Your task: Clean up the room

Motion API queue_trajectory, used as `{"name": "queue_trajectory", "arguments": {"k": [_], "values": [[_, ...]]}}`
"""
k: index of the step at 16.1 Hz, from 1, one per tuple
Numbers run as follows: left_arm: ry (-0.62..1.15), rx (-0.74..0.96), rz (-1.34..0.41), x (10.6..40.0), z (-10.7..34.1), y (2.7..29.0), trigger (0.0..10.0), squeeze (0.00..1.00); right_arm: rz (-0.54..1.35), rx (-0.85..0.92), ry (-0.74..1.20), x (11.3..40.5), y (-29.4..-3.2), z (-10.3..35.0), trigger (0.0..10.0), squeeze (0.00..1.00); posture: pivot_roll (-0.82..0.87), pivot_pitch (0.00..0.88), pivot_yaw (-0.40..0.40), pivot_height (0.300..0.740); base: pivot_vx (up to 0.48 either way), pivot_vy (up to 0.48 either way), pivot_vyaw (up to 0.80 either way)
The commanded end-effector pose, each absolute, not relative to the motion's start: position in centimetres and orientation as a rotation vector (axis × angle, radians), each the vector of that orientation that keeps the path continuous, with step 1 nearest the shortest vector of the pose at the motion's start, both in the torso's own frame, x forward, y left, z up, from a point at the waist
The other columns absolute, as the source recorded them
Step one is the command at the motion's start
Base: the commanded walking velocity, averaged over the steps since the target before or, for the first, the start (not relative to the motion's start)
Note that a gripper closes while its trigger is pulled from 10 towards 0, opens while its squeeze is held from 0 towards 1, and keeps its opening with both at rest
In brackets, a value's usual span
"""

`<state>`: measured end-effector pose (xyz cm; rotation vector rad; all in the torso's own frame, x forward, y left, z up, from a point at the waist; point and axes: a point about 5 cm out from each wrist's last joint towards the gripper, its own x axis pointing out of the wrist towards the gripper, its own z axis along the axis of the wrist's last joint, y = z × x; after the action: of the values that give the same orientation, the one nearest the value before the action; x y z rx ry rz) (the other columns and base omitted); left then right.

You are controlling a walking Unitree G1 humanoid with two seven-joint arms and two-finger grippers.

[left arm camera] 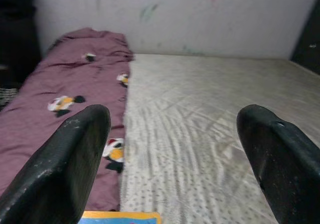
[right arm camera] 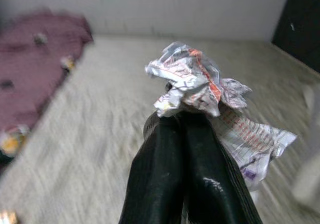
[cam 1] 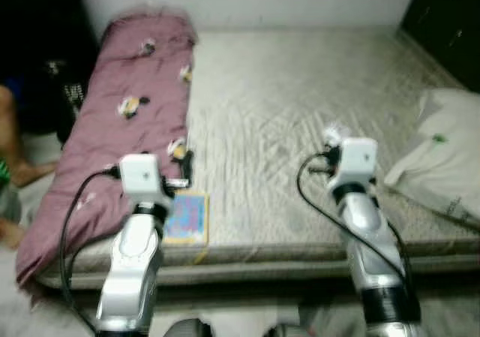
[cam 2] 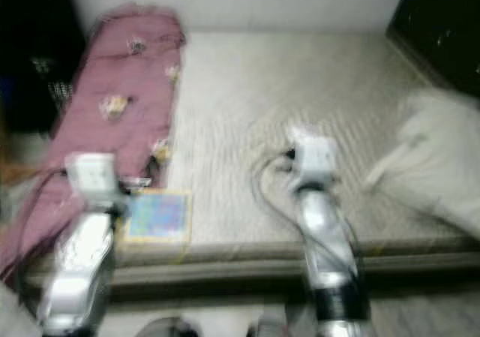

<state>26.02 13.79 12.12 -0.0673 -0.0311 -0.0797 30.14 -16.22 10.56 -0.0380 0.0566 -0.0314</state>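
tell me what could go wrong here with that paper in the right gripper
The right gripper pinches the crumpled paper by one end only, with most of the wad sticking out past the fingertips; it could slip out and land back on the mattress. The head views are blurred, so the robot may be moving, which could shake it loose. The open left gripper hangs high above the colourful book at the mattress edge and isn't about to nudge it off.

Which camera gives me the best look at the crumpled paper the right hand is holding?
The right wrist view: the crumpled paper sits close up, pinched between the right hand's closed fingers, its red print visible. In the left eye view it is a small white scrap above the wrist; in the right eye view, a blur.
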Motion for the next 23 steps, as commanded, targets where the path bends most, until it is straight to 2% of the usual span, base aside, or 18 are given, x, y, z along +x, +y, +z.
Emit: {"name": "queue_trajectory", "arguments": {"k": [1, 19, 23], "values": [[-0.033, -0.058, -0.061, 26.04, 12.26, 14.43, 10.0, 0.00, -0.001, -0.040, 0.015, 30.48, -15.41, 11.49, 10.0, 0.00, -0.01, 0.046, -0.003, 0.740, 0.000, 0.480, 0.00], [-0.047, -0.080, -0.092, 26.34, 12.15, 13.44, 10.0, 0.00, 0.026, -0.037, 0.020, 30.67, -15.09, 11.18, 10.0, 0.00, -0.02, 0.011, -0.003, 0.740, 0.000, 0.476, 0.00], [-0.069, -0.053, -0.082, 26.19, 12.24, 13.62, 10.0, 0.00, 0.040, -0.058, 0.016, 30.66, -15.00, 11.10, 10.0, 0.00, -0.02, 0.000, -0.004, 0.740, 0.000, 0.069, 0.00]]}}
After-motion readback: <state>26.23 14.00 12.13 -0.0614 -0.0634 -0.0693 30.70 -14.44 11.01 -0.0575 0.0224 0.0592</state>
